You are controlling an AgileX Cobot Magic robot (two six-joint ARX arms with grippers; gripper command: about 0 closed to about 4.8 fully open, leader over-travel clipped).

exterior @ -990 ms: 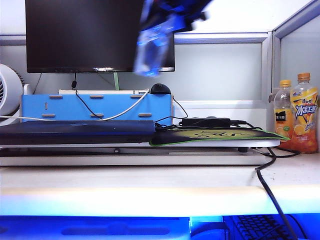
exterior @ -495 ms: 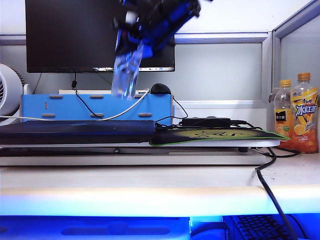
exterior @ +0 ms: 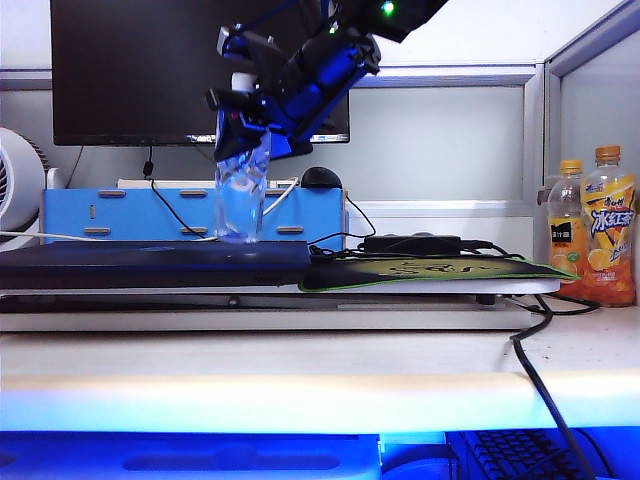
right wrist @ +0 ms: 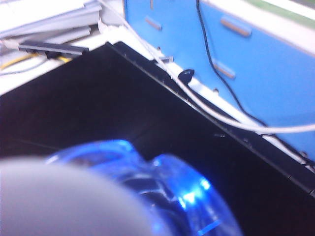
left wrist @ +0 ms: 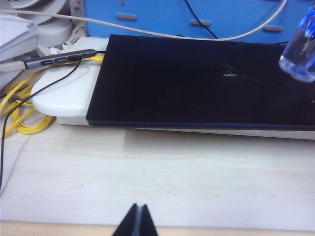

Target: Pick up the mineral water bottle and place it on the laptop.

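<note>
The left hand point(left wrist: 137, 220) hangs over the table's point(left wrist: 162, 172) near edge, its jaws pressed together. The laptop point(left wrist: 197, 83) lies on a white stand point(left wrist: 64, 93). The bottle's point(left wrist: 300, 51) base is at the laptop's right side. Yellow cable point(left wrist: 19, 115) coils leftward.

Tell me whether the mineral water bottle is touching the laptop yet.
Cannot tell. In the exterior view the mineral water bottle, held by the right gripper, has its base level with the laptop lid; no view plainly shows contact or a gap.
</note>
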